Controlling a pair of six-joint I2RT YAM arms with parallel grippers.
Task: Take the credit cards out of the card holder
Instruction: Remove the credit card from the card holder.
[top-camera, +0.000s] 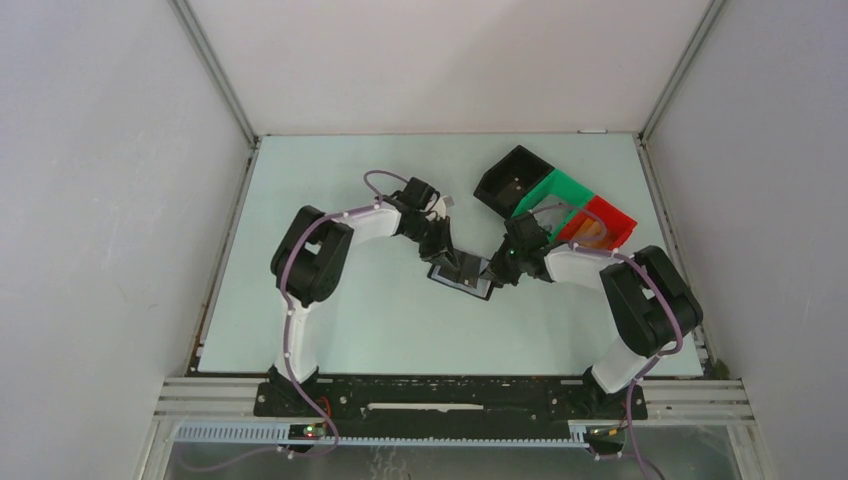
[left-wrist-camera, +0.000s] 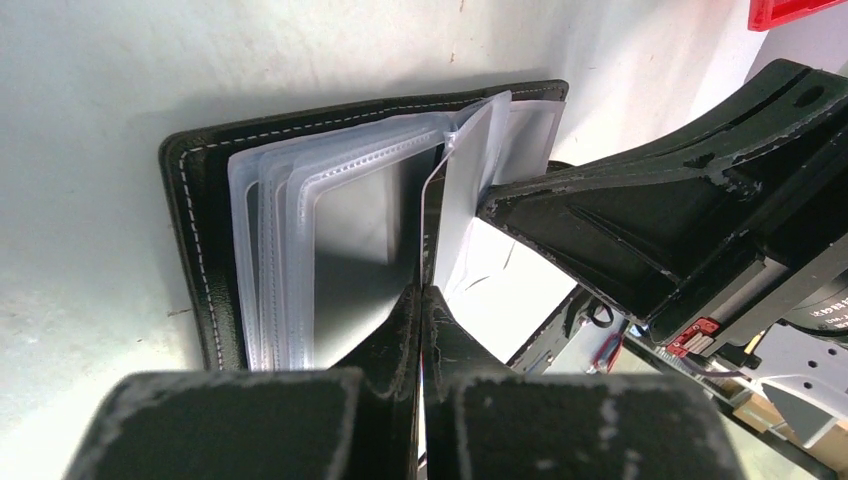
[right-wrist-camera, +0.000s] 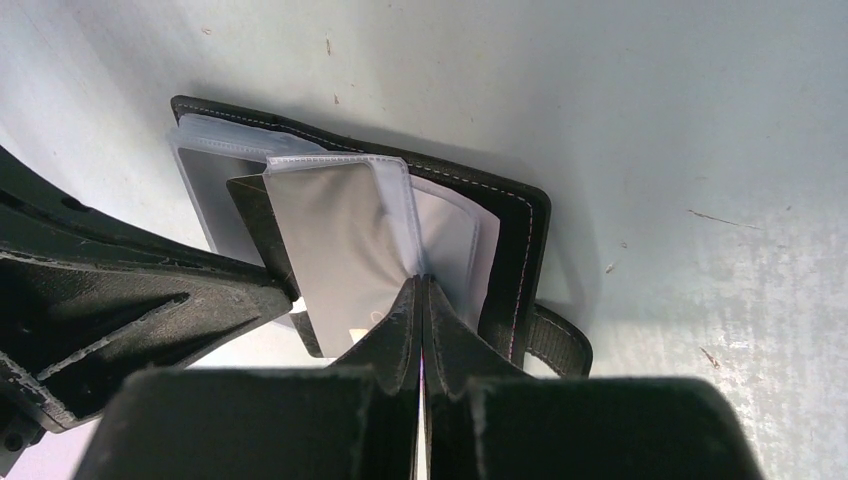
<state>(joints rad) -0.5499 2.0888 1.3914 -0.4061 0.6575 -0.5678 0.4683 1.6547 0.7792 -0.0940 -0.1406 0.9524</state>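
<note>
The card holder (top-camera: 462, 272) lies open on the table between both arms, black with white stitching (left-wrist-camera: 200, 250) and clear plastic sleeves. A pale grey credit card (right-wrist-camera: 335, 235) sits in a raised sleeve. My right gripper (right-wrist-camera: 421, 282) is shut on that sleeve's lower edge; I cannot tell whether the jaws pinch the card or only the plastic. The left gripper (left-wrist-camera: 422, 292) is shut on a thin upright sleeve leaf beside another grey card (left-wrist-camera: 355, 240). The closure tab (right-wrist-camera: 558, 342) sticks out beside the right fingers. From above, the left gripper (top-camera: 447, 258) and the right gripper (top-camera: 497, 268) meet over the holder.
Behind the right arm stand a black open bin (top-camera: 512, 180), a green compartment (top-camera: 553, 193) and a red one (top-camera: 612, 216) with an orange-tan piece inside. The right gripper's finger (left-wrist-camera: 640, 225) fills the right of the left wrist view. White walls enclose the table.
</note>
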